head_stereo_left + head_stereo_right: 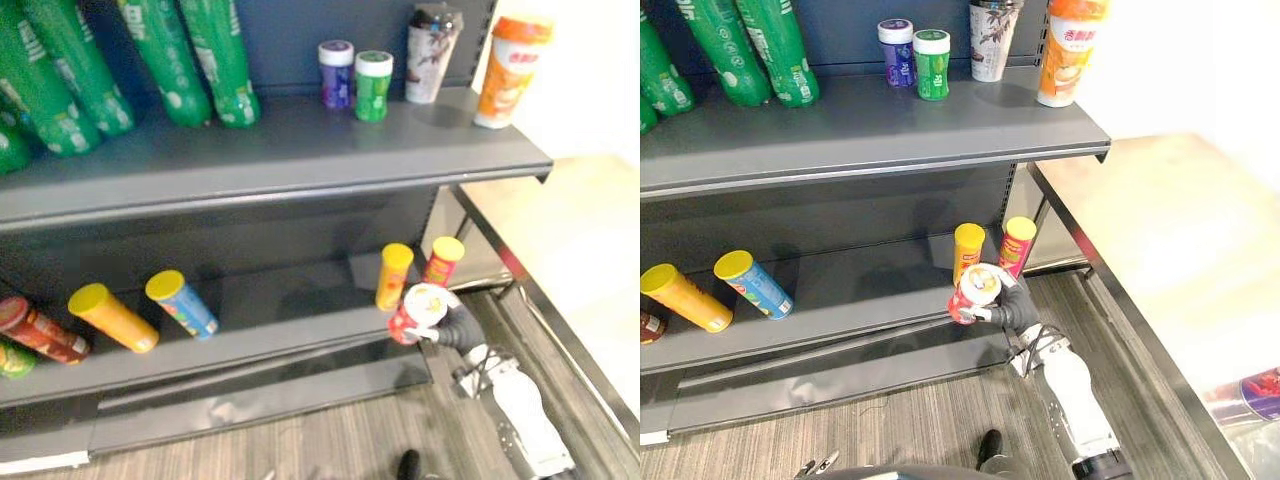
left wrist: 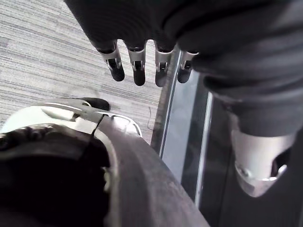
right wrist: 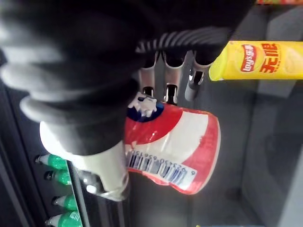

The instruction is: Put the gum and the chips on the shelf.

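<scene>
Your right hand [image 1: 1005, 306] has its fingers curled round the red gum tub [image 1: 974, 291], held nearly upright at the lower shelf's [image 1: 870, 292] front edge; the yellow can [image 1: 968, 250] stands just behind; your left hand [image 2: 137, 64] hangs with loose, straight fingers.

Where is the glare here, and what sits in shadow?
Right eye view: strong light washes out the pale surface at the right. Left eye view: the lower shelf sits in the upper shelf's shadow. Right wrist view: the gum tub in the right robot hand is well lit.
</scene>
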